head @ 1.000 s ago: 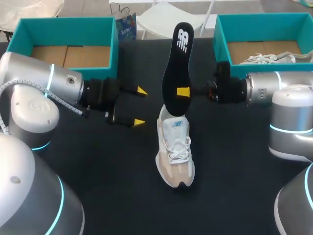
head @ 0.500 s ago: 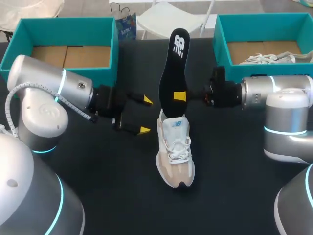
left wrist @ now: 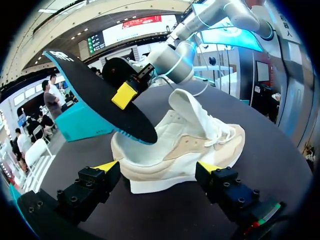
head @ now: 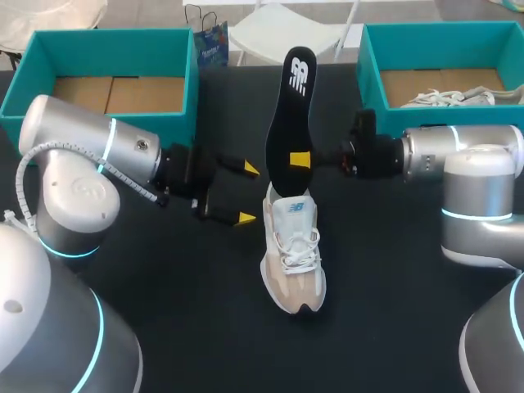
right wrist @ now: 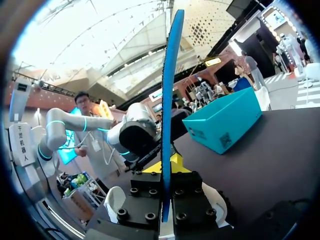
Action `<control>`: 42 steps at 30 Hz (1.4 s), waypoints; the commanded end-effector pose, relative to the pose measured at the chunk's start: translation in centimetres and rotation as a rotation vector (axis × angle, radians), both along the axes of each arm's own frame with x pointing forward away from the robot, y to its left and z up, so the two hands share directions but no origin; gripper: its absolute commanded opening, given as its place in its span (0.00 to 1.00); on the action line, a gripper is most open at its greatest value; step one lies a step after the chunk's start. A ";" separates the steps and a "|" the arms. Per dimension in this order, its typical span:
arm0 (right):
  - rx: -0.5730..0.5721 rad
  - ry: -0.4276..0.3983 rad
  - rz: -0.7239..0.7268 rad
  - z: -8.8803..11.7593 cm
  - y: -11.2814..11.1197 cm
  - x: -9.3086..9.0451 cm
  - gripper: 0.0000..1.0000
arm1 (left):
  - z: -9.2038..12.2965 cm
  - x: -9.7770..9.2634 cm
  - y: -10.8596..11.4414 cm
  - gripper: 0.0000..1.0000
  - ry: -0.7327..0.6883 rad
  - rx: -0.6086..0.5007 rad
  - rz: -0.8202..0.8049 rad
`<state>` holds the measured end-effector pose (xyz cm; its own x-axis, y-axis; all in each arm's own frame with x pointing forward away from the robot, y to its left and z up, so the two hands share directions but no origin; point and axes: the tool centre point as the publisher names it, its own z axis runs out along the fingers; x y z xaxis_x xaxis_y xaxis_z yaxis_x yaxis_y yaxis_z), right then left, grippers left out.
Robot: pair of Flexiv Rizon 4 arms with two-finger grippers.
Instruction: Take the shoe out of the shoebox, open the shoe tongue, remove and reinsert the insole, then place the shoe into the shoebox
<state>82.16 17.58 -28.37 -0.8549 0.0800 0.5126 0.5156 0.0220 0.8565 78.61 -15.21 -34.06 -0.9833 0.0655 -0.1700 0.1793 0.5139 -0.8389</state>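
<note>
Shoe: the pale shoe [head: 292, 254] stood upright on the black table [head: 164, 311], out of both boxes, toe toward the robot and tongue raised.
Insole: the black insole [head: 291, 123] was held up on end over the heel opening. Whether its lower end touched the shoe, I could not tell.
Right gripper: the right gripper [head: 299, 160] was clamped on the insole. Only one yellow tip showed from above, the other sat behind the insole. Its own camera saw the insole [right wrist: 167, 100] edge-on, pinched in the right gripper [right wrist: 166, 200].
Left gripper: the left gripper [head: 246, 194] had its fingers apart, just beside the heel and holding nothing. Its wrist view showed the shoe [left wrist: 190, 145] lying ahead of the open left gripper [left wrist: 157, 167].
Boxes: the left shoebox [head: 106, 49] showed bare cardboard inside. The right shoebox [head: 434, 37] held a white laced item [head: 446, 98], partly hidden behind the box's near wall.
Markings: a white logo sat on the insole's upper end and a small emblem on the tongue.
</note>
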 end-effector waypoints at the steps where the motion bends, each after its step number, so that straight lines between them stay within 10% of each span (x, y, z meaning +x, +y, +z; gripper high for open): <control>1: -0.027 0.023 0.022 -1.0 0.4 -0.2 0.00 | -0.9 0.1 -0.9 1.00 0.003 0.009 0.020; 42: -0.035 0.021 0.012 -1.7 0.3 -1.1 0.00 | -0.6 -0.3 -0.8 1.00 0.004 -0.007 0.042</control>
<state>81.11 17.77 -30.02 -0.8448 0.0862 0.5281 0.5335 0.0596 0.8437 78.36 -15.93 -34.64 -0.9859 0.0220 -0.1658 0.1535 0.5127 -0.8447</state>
